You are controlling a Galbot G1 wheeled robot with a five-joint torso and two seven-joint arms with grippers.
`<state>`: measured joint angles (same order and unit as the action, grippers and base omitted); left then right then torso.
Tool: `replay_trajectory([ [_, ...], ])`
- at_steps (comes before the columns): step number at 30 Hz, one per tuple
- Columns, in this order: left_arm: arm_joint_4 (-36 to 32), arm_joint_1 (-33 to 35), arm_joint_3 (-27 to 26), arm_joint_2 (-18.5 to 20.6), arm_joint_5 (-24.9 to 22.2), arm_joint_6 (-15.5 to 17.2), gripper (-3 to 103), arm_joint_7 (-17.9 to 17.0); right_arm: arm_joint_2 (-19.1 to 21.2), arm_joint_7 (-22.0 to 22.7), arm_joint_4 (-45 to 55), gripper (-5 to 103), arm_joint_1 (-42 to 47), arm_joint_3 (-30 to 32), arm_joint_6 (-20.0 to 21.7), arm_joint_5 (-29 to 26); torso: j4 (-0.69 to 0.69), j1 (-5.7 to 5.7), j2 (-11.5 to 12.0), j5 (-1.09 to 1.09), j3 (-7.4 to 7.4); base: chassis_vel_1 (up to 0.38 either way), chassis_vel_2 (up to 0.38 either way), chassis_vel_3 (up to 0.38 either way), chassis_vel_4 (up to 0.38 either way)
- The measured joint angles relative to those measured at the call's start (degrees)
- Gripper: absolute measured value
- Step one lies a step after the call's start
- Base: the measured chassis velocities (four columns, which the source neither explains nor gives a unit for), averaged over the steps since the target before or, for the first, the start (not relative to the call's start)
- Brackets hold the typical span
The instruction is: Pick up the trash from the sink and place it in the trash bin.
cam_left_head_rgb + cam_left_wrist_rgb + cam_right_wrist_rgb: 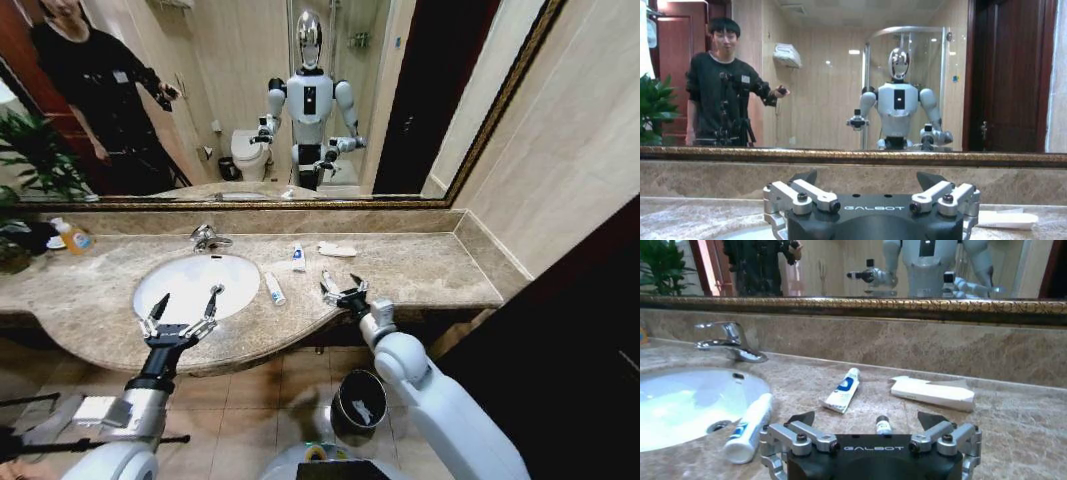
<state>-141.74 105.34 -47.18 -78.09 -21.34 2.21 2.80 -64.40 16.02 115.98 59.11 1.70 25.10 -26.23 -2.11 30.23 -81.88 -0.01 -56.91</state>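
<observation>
- Leftmost, the left gripper (183, 308) hovered with its jaws spread and nothing in them, over the near rim of the sink (150, 277).
- Just right of the basin, 1 white tube (274, 289) lay with its long axis running near-to-far.
- Farther back lay a second tube (298, 257) and a paper piece (337, 249).
- Rightmost, the right gripper (343, 291) was released above a third tube (883, 425), slightly the farther arm.
- Below, the trash bin (359, 402) stood on the floor.

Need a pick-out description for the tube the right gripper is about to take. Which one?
Start at the white sink in the marble countertop and go toward the robot's right. Past the basin, the open right gripper straddles a small white tube. Unlike the tube on the basin rim and the tube by the wall, it lies between the fingers.
</observation>
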Motion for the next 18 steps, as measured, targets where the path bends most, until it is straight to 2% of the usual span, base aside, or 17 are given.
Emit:
replay_trajectory([
  [5, 0.0, 0.0, 0.01, 0.0, 0.0, 0.0, 100, 0.0, -0.69, 0.8, -4.1, 100, -4.3, -3.11, -0.1, -2.82, 0.0, 0.0, 0.0, 0.0, 0.0, 0.0, 0.0, 0.0, 0.0],
  [10, 0.0, 0.0, 0.0, 0.0, 0.0, 0.0, 100, 0.0, -1.84, 3.6, -8.46, 100, -9.05, -7.15, 0.08, -5.18, 0.0, 0.0, 0.0, 0.0, 0.0, 0.0, 0.0, 0.0, 0.0],
  [11, 0.0, 0.0, 0.0, 0.0, 0.0, 0.0, 100, 0.0, -3.01, 5.13, -13.13, 100, -13.26, -9.48, 0.21, -5.56, -0.01, 0.0, 0.0, -0.01, 0.0, 0.0, 0.0, 0.0, 0.0],
  [18, 0.0, 0.0, 0.0, 0.0, 0.0, 0.0, 100, 0.0, -5.31, 6.75, -21.7, 100, -18.89, -10.12, 1.55, -5.15, -0.01, 0.0, 0.01, 0.01, 0.0, 0.0, 0.0, 0.0, 0.0],
])
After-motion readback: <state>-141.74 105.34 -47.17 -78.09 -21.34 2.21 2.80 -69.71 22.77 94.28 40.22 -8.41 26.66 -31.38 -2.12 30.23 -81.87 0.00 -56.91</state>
